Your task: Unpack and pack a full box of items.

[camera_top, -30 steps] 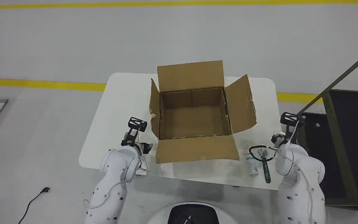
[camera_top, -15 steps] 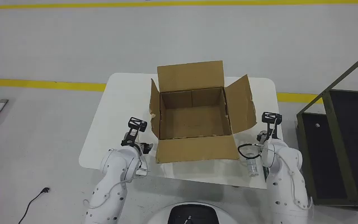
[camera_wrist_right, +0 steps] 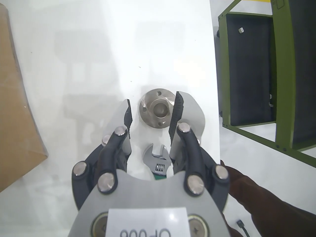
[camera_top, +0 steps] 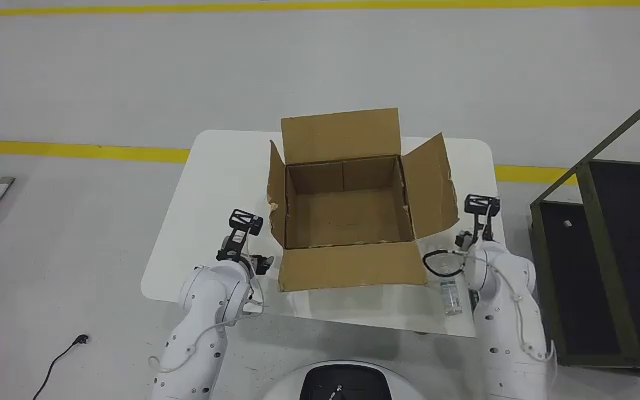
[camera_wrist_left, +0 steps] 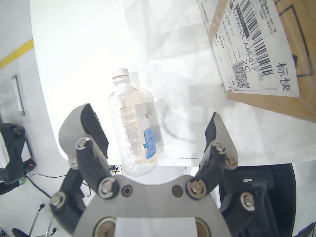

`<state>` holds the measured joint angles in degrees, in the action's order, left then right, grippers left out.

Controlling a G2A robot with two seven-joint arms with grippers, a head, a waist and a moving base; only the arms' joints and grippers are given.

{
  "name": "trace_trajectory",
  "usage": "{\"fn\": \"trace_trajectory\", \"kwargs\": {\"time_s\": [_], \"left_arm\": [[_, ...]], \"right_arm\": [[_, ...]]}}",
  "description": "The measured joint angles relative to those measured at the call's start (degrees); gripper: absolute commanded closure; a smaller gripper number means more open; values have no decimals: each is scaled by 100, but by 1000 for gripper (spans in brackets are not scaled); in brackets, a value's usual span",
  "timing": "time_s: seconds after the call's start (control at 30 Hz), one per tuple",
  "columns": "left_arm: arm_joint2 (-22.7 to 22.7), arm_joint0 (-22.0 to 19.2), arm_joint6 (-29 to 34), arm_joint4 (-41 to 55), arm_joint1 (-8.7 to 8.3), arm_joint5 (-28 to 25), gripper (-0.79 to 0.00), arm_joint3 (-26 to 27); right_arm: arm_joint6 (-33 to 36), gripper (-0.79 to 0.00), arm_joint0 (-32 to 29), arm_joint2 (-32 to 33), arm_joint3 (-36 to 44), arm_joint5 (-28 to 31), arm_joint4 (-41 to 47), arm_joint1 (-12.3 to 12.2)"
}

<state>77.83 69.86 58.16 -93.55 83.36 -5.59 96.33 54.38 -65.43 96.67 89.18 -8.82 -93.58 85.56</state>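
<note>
So, my left hand is wide open and empty, the bottle lying below between its fingers. My right hand hangs half open, also empty, over the flange, with the wrench nearer its palm.

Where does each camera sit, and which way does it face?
Top view: above the arms, looking down at the table and open cardboard box; both arms show.
Left wrist view: on that wrist, facing past the open left claw at a bottle.
Right wrist view: on that wrist, facing past the right claw at a flange and wrench.
Shared: all three show the cardboard box.
</note>
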Motion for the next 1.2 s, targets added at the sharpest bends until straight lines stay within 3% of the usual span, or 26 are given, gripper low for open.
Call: {"fn": "trace_trajectory", "kwargs": {"time_s": [0.03,0.1,0.13,0.37,0.5,0.83,0.97,1.2], "left_arm": [[0,0,0,0,0,0,-785,0],[0,0,0,0,0,0,-785,0],[0,0,0,0,0,0,-785,0],[0,0,0,0,0,0,-785,0],[0,0,0,0,0,0,-785,0],[0,0,0,0,0,0,-785,0],[0,0,0,0,0,0,-785,0],[0,0,0,0,0,0,-785,0]], "right_arm": [[2,-271,-1,17,142,-33,93,3],[-71,-12,-16,106,574,-102,462,11],[-152,0,-27,158,798,-95,654,12],[-1000,0,-67,529,2286,464,1976,-26],[-1163,0,35,547,2451,782,2172,-68],[-1222,0,-9,463,2507,878,2083,-87],[-2372,0,-287,159,2547,1693,1605,-130],[-4365,0,-567,44,2300,2049,1772,-157]]}}
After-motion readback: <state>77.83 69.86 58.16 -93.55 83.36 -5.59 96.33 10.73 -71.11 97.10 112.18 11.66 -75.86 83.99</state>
